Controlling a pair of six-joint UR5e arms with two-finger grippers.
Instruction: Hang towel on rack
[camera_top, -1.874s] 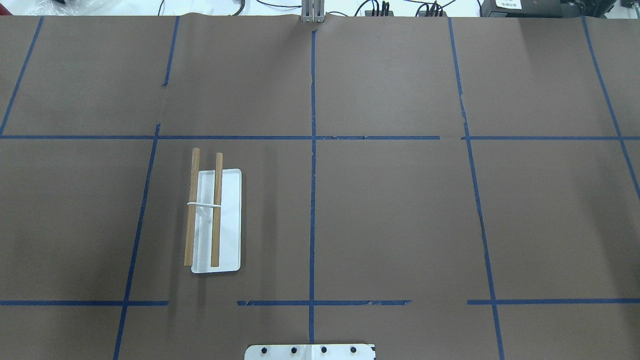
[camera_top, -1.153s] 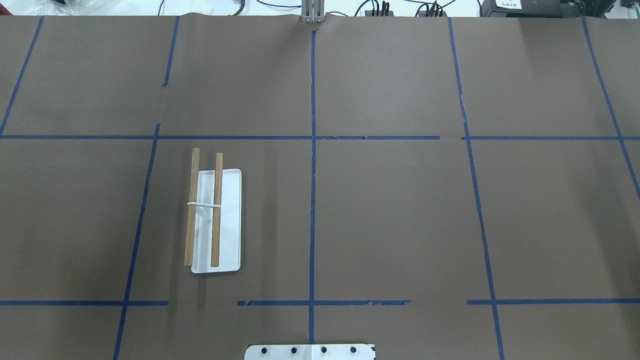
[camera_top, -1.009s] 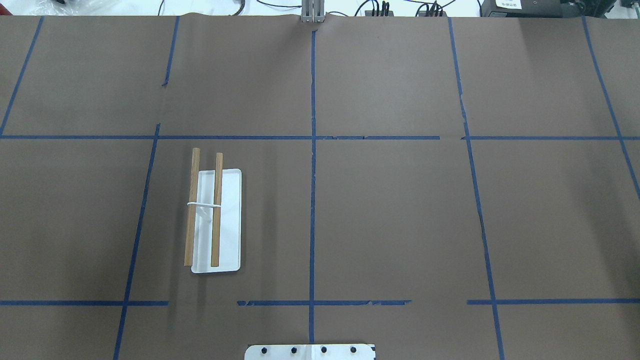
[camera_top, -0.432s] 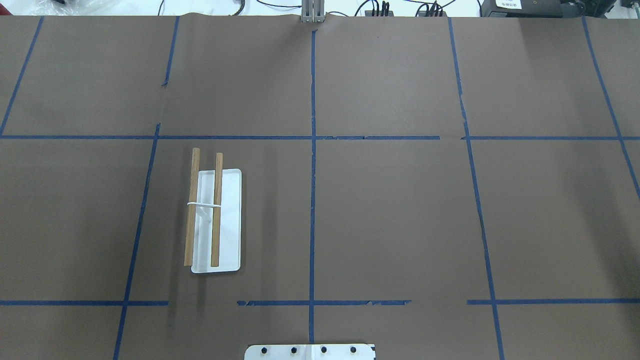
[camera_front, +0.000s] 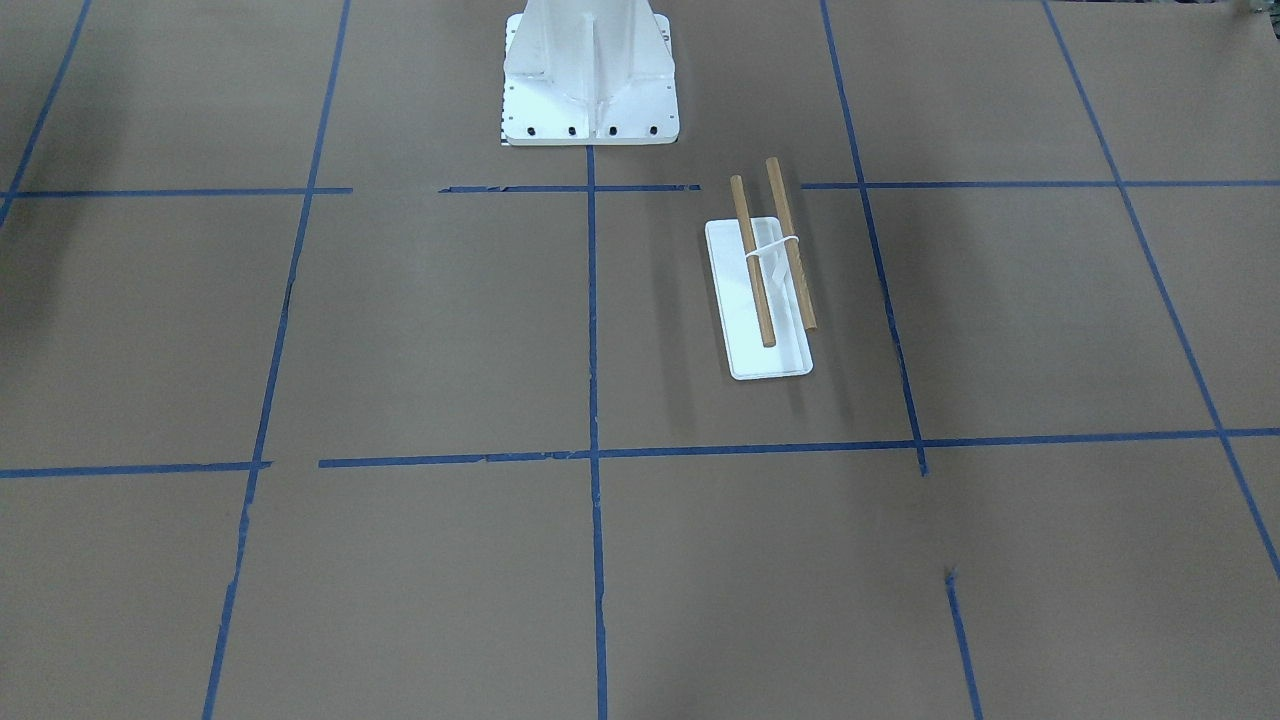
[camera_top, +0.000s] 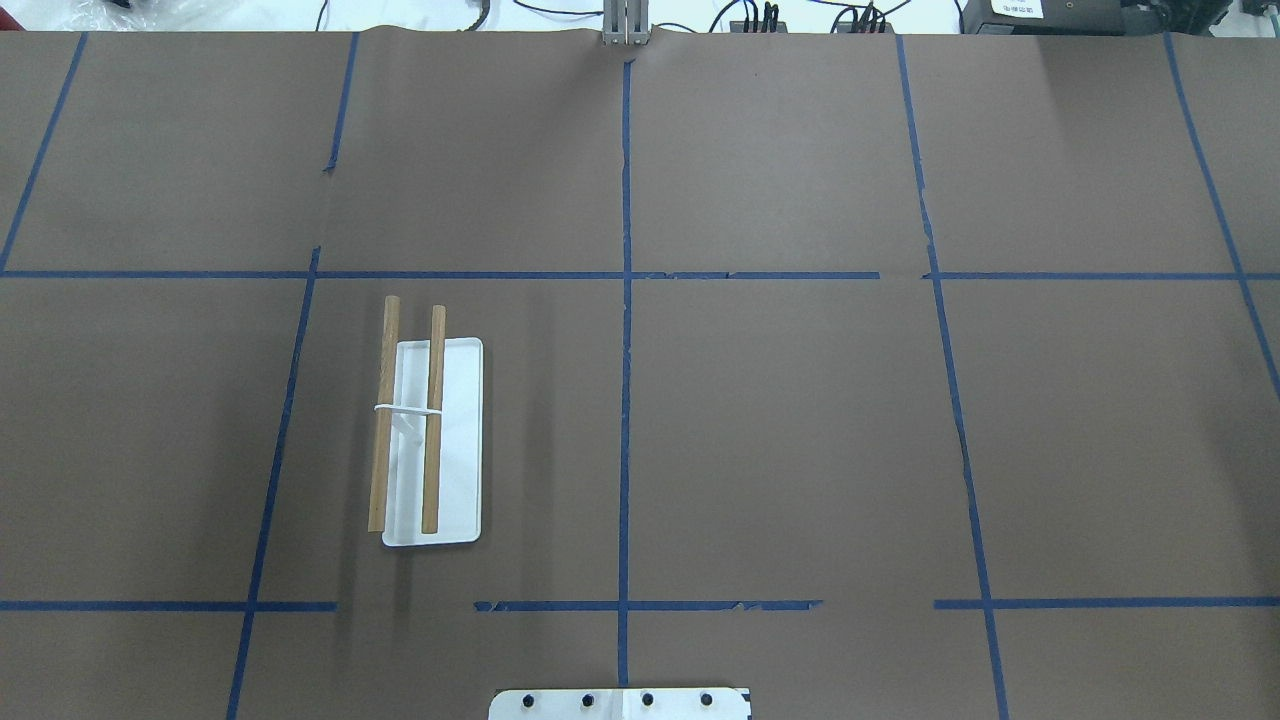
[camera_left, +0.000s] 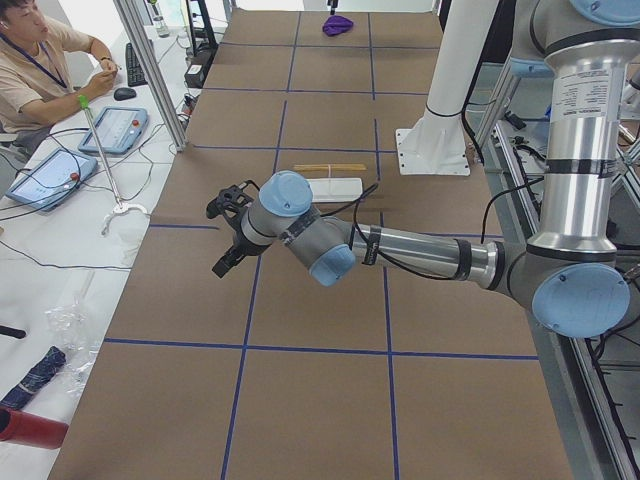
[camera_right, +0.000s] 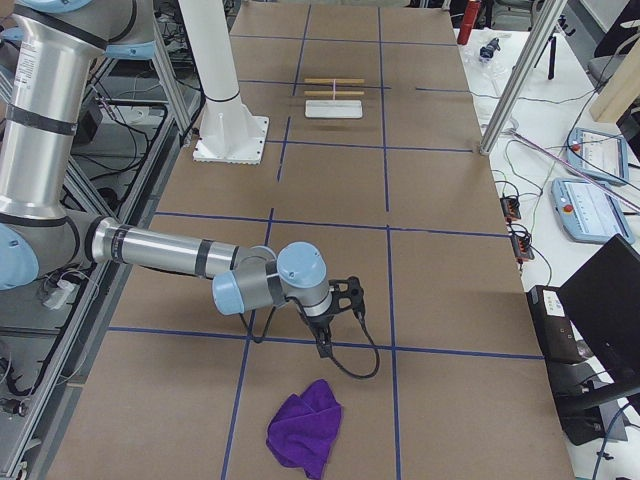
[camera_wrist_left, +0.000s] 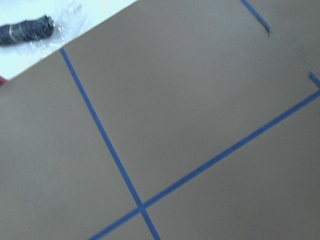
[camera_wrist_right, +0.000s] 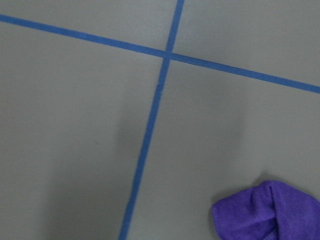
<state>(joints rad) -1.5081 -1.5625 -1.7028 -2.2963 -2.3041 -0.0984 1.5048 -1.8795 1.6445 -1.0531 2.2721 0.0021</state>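
Note:
The rack (camera_top: 460, 440) has a flat white base and two bare wooden rods, on the table's left half; it also shows in the front view (camera_front: 780, 355) and both side views (camera_left: 335, 187) (camera_right: 333, 108). The purple towel (camera_right: 305, 435) lies crumpled on the table at the far right end, also seen in the left side view (camera_left: 337, 24) and the right wrist view (camera_wrist_right: 267, 212). My right gripper (camera_right: 345, 320) hovers just short of the towel. My left gripper (camera_left: 222, 235) hovers left of the rack. Both are open.
The white bolted pedestal (camera_front: 590, 70) stands at the robot's side of the table, also in the overhead view (camera_top: 620, 703). Blue tape lines grid the brown table cover. An operator (camera_left: 35, 55) sits beyond the far edge, with control pendants (camera_left: 115, 128) beside him.

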